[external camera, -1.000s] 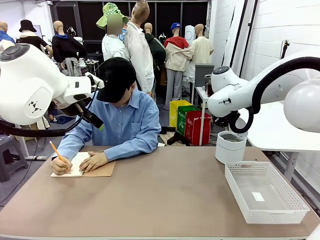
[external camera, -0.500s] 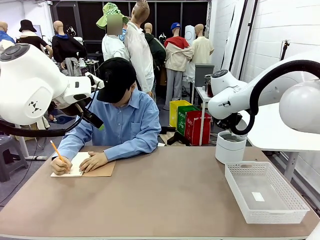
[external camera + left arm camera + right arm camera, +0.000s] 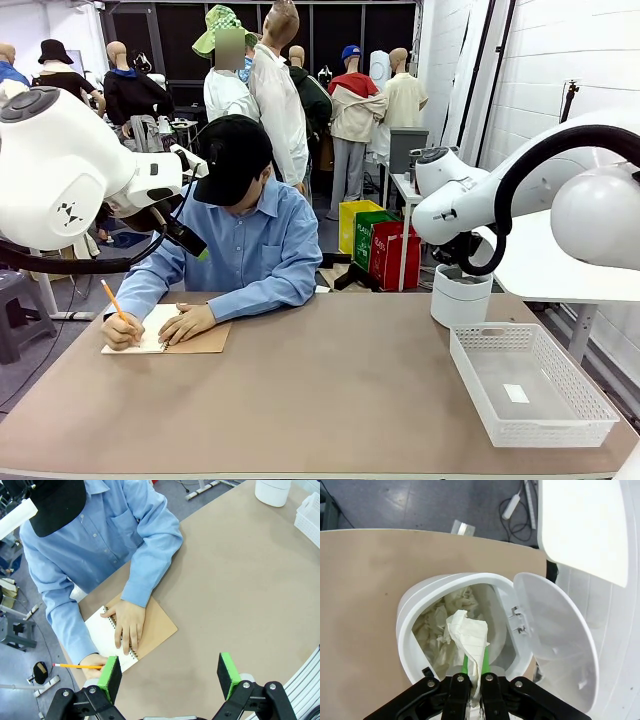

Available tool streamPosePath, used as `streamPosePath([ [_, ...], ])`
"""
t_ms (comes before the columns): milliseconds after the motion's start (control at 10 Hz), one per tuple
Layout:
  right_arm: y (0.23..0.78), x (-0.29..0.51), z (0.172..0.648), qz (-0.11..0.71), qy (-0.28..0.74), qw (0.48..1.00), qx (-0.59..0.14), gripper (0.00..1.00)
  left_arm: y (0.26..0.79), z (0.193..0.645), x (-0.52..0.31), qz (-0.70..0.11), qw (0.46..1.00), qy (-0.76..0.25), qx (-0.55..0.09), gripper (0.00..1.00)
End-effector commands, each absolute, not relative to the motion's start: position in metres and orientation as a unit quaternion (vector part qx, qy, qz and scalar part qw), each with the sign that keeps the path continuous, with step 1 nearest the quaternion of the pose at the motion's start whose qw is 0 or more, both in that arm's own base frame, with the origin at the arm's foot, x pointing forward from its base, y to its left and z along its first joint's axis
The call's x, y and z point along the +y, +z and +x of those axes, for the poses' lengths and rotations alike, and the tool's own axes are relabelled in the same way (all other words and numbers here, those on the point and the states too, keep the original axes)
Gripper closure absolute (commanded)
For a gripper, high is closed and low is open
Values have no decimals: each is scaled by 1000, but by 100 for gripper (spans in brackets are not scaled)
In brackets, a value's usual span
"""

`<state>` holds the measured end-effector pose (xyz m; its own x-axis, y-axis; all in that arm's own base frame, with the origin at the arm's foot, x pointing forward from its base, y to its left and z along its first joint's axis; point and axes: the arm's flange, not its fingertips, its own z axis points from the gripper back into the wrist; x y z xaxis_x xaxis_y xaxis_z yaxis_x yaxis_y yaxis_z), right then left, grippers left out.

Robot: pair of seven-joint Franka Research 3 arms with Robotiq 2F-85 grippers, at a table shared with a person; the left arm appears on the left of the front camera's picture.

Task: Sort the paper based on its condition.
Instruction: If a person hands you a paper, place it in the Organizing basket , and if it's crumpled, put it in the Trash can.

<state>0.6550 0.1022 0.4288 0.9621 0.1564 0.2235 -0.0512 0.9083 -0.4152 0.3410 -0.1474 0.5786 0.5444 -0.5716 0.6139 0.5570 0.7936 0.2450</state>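
Note:
In the right wrist view my right gripper [image 3: 474, 656] is shut on a crumpled white paper wad [image 3: 467, 630]. It hangs just above the mouth of a round white bin [image 3: 406, 630], whose lid [image 3: 555, 635] stands open. Several more wrinkled wads [image 3: 436, 630] lie inside the bin. My left gripper [image 3: 168, 672] is open and holds nothing, high above the table near the person. A white notebook page [image 3: 99, 627] lies under the person's hands.
The person writes with a pencil [image 3: 80, 666] in a spiral notebook with a brown cover [image 3: 205, 341] at the table's far left. A white mesh basket [image 3: 530, 385] stands at the right, in front of the bin [image 3: 460, 297]. Bare tabletop [image 3: 320, 390] lies between them.
My right arm has moved down slightly over the bin. The left arm and the person have stayed where they were.

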Motion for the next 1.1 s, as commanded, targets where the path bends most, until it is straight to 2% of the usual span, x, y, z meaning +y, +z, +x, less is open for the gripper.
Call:
streamPosePath([
  [0,430,105,663,-228,40,965,-126,85,578,341,-147,12,878,-322,-353,0],
  [400,428,105,662,-229,37,965,-123,8,578,341,-147,12,878,-322,-353,0],
  [500,427,106,662,-229,36,965,-124,0,578,341,-147,12,878,-322,-353,0],
  [1000,441,107,662,-225,21,964,-140,0,578,341,-147,12,878,-322,-353,0],
])
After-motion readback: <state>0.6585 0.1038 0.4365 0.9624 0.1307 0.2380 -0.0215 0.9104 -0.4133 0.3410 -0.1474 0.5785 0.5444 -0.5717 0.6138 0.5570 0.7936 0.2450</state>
